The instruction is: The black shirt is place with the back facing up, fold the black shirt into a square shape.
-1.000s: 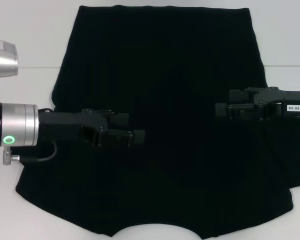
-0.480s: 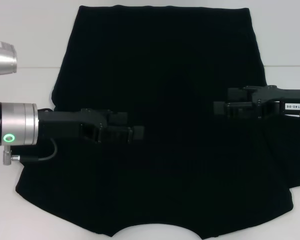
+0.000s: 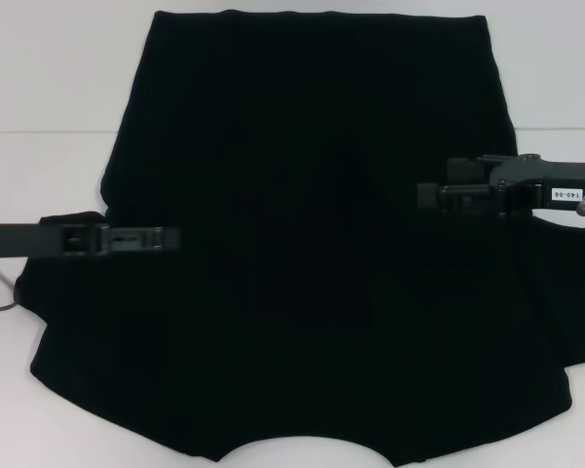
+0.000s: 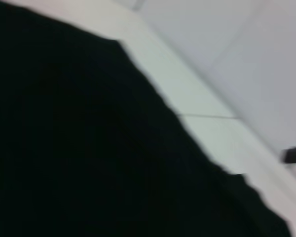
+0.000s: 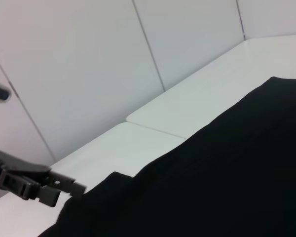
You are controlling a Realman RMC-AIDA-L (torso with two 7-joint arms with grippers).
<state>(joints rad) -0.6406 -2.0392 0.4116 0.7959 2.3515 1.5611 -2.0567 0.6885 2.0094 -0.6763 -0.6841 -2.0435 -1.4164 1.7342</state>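
The black shirt (image 3: 312, 195) lies spread flat over the white table (image 3: 49, 88), plain side up, with a curved neckline notch at its near edge. My left gripper (image 3: 166, 239) hovers low over the shirt's left side, close to the left sleeve, turned edge-on. Over the shirt's right side, by the right sleeve, my right gripper (image 3: 431, 199) points inward. The right wrist view shows the black shirt (image 5: 227, 173) and, farther off, the left gripper (image 5: 76, 188). Black shirt (image 4: 89, 148) fills most of the left wrist view.
Bare white table (image 3: 556, 78) borders the shirt on the left, right and far sides. White wall panels (image 5: 89, 64) rise behind the table. A seam (image 3: 39, 133) crosses the tabletop.
The left arm has drawn back to the left, and its gripper has rolled edge-on, from mid-shirt to near the left sleeve. The right gripper nearly holds its place.
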